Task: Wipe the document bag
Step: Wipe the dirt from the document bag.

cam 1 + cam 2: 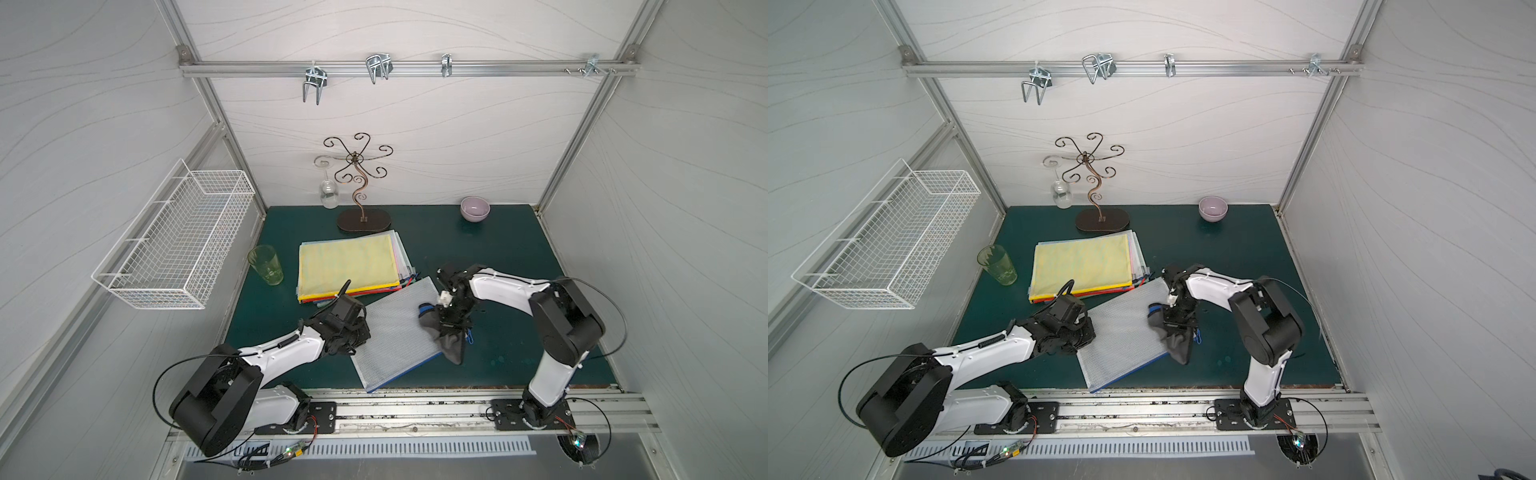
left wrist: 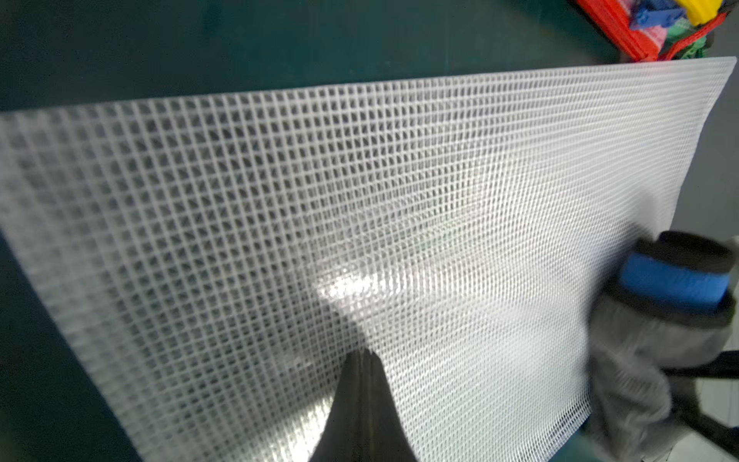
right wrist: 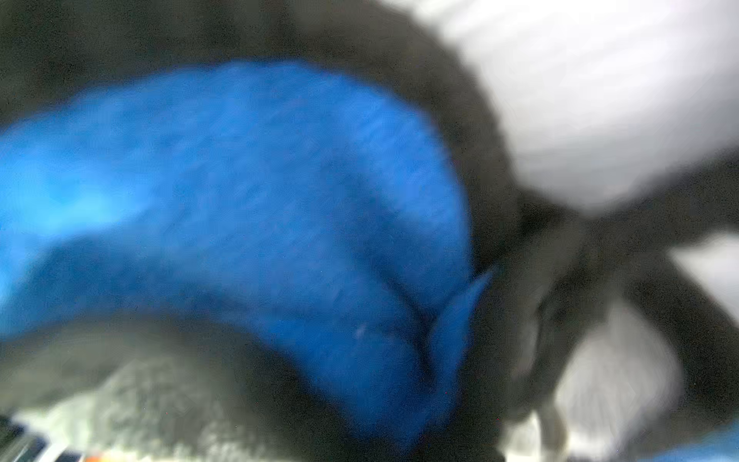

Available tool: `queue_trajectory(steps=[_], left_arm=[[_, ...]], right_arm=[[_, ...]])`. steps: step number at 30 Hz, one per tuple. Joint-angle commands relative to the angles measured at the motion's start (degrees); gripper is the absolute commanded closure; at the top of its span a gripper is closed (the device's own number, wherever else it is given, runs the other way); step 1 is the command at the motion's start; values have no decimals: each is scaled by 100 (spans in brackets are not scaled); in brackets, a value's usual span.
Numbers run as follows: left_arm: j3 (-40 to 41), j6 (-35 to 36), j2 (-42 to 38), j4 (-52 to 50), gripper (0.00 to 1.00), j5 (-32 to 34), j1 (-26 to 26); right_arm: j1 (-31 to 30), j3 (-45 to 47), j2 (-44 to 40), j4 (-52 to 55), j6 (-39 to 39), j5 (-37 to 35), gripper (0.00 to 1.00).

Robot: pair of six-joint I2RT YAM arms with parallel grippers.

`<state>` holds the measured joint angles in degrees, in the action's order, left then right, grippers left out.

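The document bag (image 1: 395, 332) (image 1: 1121, 334) is a translucent white mesh pouch with a blue edge. It lies askew on the green mat near the front, and its grid fills the left wrist view (image 2: 360, 192). My left gripper (image 1: 360, 336) (image 1: 1087, 332) (image 2: 366, 354) is shut, with its joined tips resting on the bag's left part. My right gripper (image 1: 448, 325) (image 1: 1174, 322) is shut on a grey cloth (image 1: 451, 347) (image 1: 1177, 347) (image 2: 648, 340) that has a blue band. The cloth sits on the bag's right edge. In the right wrist view the blurred cloth (image 3: 248, 208) hides the jaws.
A stack of coloured bags with a yellow one on top (image 1: 349, 262) lies just behind. A green glass (image 1: 266, 264) stands at the left. A metal stand (image 1: 357, 183) with a hanging wine glass (image 1: 328, 193) and a purple bowl (image 1: 475, 208) stand at the back. A wire basket (image 1: 174, 241) hangs on the left wall.
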<state>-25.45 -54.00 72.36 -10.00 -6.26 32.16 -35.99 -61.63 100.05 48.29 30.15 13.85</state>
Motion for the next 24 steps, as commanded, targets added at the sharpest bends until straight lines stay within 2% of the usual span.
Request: queue_trajectory(steps=[1,3,5,8,12,14,16,20,24], left_arm=[[227,74,150,-589,100,323,-53],[231,57,16,-629,100,364,-52],[210,56,-76,-659,100,380,-52],[199,47,-153,-720,100,411,-53],[266,-12,-295,-832,100,475,-53],[320,-32,-386,-863,100,485,-58],[386,-47,-457,-903,100,527,-53],[449,-33,-462,-870,100,538,-64],[343,86,-372,-887,100,555,-99]], right_arm=[[-193,-284,-332,785,-263,-1514,100],[-685,-814,-136,825,-549,-840,100],[-1171,-1360,385,825,-773,180,100],[-1778,-1870,1154,370,-703,1286,100],[-1813,-1931,1770,-349,-195,1945,100],[-1535,-1561,1607,-541,-31,1743,100],[-1103,-1052,1233,-507,-17,1251,100],[-126,-136,149,-77,-22,176,100],[732,617,-893,369,492,-742,100]])
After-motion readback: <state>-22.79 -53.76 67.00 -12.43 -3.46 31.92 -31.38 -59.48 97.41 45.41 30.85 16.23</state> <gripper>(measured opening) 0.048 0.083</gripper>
